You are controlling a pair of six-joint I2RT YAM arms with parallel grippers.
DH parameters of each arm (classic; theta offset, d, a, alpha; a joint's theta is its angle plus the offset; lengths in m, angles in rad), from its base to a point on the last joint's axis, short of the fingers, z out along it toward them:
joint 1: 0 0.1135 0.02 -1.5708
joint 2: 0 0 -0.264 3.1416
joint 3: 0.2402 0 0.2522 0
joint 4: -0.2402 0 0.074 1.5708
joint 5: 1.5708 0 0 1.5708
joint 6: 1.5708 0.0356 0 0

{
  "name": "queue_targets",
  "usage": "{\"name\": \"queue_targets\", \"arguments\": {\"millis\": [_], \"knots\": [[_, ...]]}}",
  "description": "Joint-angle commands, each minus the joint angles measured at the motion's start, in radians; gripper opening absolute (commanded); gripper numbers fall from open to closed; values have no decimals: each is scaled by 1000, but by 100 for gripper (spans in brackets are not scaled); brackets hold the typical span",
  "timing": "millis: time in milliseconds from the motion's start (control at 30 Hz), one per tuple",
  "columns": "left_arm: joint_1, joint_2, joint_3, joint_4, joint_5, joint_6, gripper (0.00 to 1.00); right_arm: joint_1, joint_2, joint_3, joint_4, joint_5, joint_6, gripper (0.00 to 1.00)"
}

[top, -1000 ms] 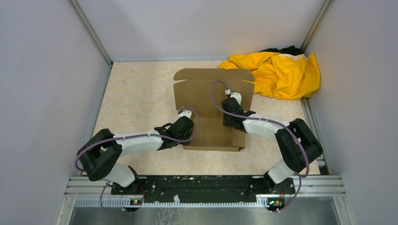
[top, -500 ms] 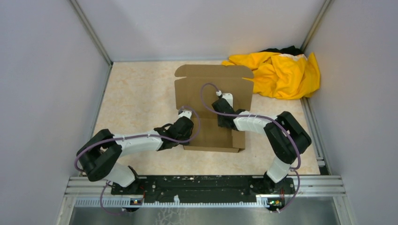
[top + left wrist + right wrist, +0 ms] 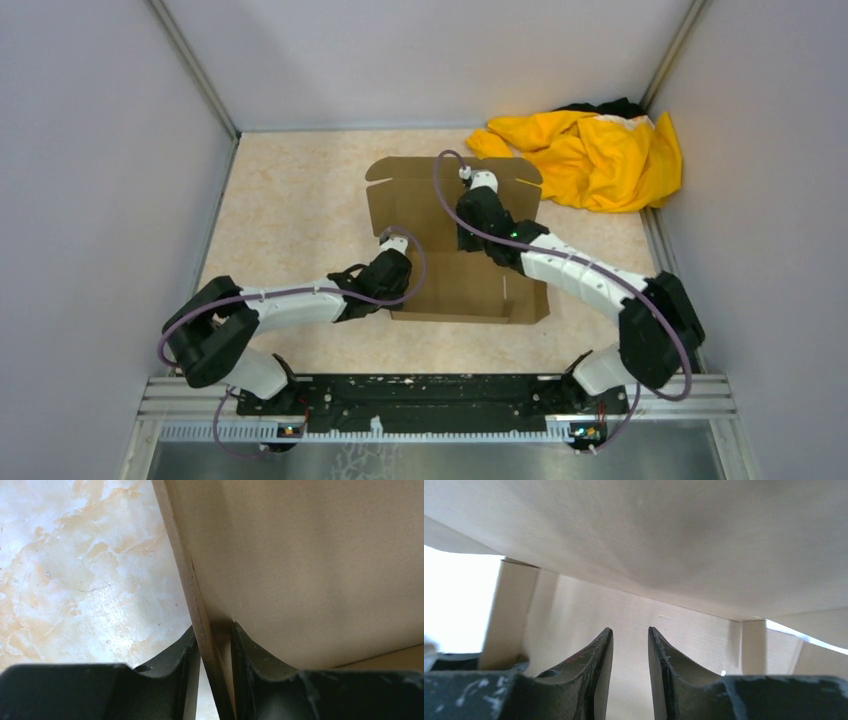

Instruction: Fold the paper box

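**Left hand pinches the box wall, right hand hovers before the lid**

The paper box [image 3: 470, 285] sits in the middle of the counter [image 3: 290, 200], its base open upward. Its lid [image 3: 410, 185] is raised along the far side.

The left hand [image 3: 212, 627] is clamped on the box's left wall [image 3: 197, 605] near the front corner. One finger sits outside the cardboard edge and the other inside.

The right hand [image 3: 630, 630] hovers above the open box in front of the raised lid. Its jaws are narrowly parted with nothing between them.

A yellow cloth [image 3: 590, 155] lies bunched in the far right corner, just beside the lid's right end. Whether the two touch cannot be told.
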Motion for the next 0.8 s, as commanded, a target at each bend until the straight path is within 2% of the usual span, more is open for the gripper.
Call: {"name": "queue_targets", "arguments": {"millis": [0, 200, 333, 500, 767], "knots": [[-6, 18, -28, -76, 29, -9, 34, -14, -202, 18, -37, 46, -2, 32], [-5, 10, -27, -89, 19, -5, 34, -180, -450, -95, -179, 130, 75, 32], [-5, -1, -35, -93, 14, -5, 35, -286, -525, -172, -272, 167, 128, 32], [-3, -22, -46, -95, 25, -2, 35, -415, -589, -312, -271, 96, 204, 31], [-3, -48, -51, -102, 28, 13, 35, -461, -650, -445, -249, 124, 269, 31]]}}
